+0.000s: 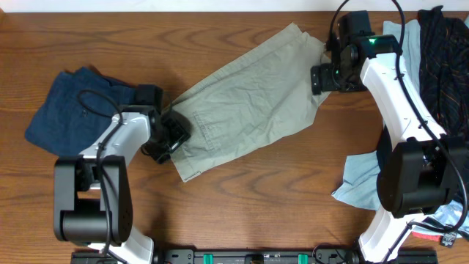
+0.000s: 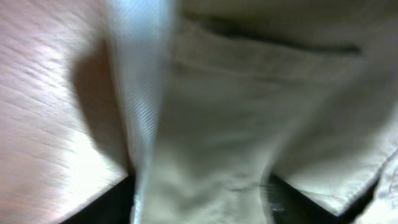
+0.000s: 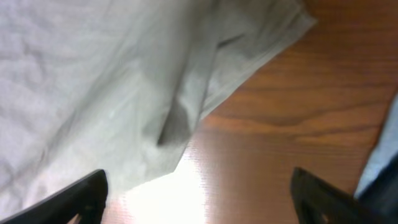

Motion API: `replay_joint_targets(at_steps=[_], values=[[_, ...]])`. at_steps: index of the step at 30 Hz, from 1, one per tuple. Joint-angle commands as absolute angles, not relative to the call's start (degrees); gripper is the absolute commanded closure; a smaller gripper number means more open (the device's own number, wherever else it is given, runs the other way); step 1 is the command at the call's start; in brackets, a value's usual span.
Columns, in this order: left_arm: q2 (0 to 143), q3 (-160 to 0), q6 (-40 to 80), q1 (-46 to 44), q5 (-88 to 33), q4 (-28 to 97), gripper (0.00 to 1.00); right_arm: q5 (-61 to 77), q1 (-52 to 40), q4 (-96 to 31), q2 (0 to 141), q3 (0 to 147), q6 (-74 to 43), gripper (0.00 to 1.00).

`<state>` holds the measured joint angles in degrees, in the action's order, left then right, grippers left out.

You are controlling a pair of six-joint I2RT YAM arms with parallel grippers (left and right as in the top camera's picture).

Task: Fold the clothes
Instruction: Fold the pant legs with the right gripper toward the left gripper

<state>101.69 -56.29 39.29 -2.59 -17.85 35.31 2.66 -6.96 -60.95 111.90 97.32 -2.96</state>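
Khaki trousers (image 1: 249,110), diagonal across tabletop (image 1: 278,194). Left gripper (image 1: 170,137) at lower-left waistband: cloth between jaws, clamping unclear. Right gripper (image 1: 322,78), upper-right hem: jaws wide.

Bare counter (image 1: 271,213) below the trousers (image 1: 249,103): wide free lane between both arm bases. Top-left counter also free. Left side blocked by navy garment (image 1: 62,110), just behind left hand (image 1: 170,138). Right edge crowded: light-blue garment (image 1: 359,183) by right arm base, black-with-orange garment (image 1: 447,51) top right. Right hand (image 1: 322,75) at trouser edge, bare wood beside it.
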Motion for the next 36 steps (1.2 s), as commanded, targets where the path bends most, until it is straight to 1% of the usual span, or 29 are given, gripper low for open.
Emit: replay_joint_targets(at_steps=[1, 2, 3, 4, 6, 7, 8, 9, 13, 17, 21, 23, 24, 27, 29, 32, 35, 36], values=[[106.3, -54.22, 36.18, -4.67, -23.68, 35.38, 0.62, 9.58, -7.27, -61.98, 112.2, 97.38, -2.46, 0.38], [106.13, -54.24, 35.57, -4.86, -24.69, 35.75, 0.77, 11.09, -7.4, -62.11, 112.33, 97.36, -2.31, 0.46], [105.95, -54.24, 34.89, -4.84, -25.61, 36.1, 0.88, 12.32, -7.62, -62.22, 112.49, 97.36, -1.5, 0.53], [105.6, -54.24, 34.26, -4.78, -26.55, 36.75, 0.94, 13.02, -7.92, -62.35, 112.64, 97.34, -0.95, 0.6], [104.16, -54.37, 33.78, -4.25, -26.57, 39.2, 0.94, 13.89, -8.78, -62.54, 113.25, 97.01, -0.73, 0.8], [103.09, -54.52, 32.71, -3.86, -26.57, 40.56, 0.94, 14.28, -9.26, -62.59, 113.51, 96.77, -0.73, 0.89], [102.0, -54.68, 31.86, -3.55, -26.55, 41.89, 0.94, 14.66, -9.91, -62.57, 113.78, 96.38, -0.51, 0.95], [100.29, -54.96, 30.89, -3.07, -26.55, 43.68, 0.94, 14.9, -10.72, -62.5, 114.26, 95.81, -0.03, 0.99], [91.94, -56.29, 30.22, -1.78, -26.57, 50.02, 0.94, 16.88, -14.22, -61.17, 115.52, 92.33, 1.76, 0.99], [82.52, -57.23, 30.68, -1.93, -27.11, 54.3, 0.94, 23.83, -19.2, -54.81, 115.57, 85.36, 3.4, 0.99], [74.67, -57.3, 31.11, -1.93, -31.31, 54.98, 0.94, 28.53, -25.12, -47.42, 116.01, 78.7, 3.31, 0.99], [71.55, -57.32, 33.21, -1.93, -33.28, 54.92, 0.94, 30.87, -28.82, -43.03, 116.4, 75.48, 3.27, 0.99], [69.43, -57.32, 34.0, -1.93, -35.53, 54.06, 0.94, 32.45, -31.88, -39.9, 116.81, 73.43, 3.29, 0.99], [66.52, -57.32, 36.07, -1.93, -39.53, 50.28, 0.94, 33.54, -37.19, -36.45, 117.64, 71.33, 3.03, 0.97], [64.6, -57.36, 39.48, -1.93, -42.09, 45.19, 0.94, 33.43, -41.78, -35.11, 118.48, 71.05, 2.81, 0.96], [62.52, -57.36, 44.1, -1.93, -44.66, 38.02, 0.93, 32.75, -46.26, -32.32, 118.8, 71.05, 1.98, 0.95], [60.99, -57.36, 45.74, -1.93, -44.29, 33.15, 0.94, 27.94, -49.12, -29.95, 118.74, 72.01, -0.49, 0.95], [60.93, -57.36, 45.74, -1.93, -43.99, 32.99, 0.94, 25.67, -49.36, -30.04, 118.74, 72.69, -1.43, 0.93]])
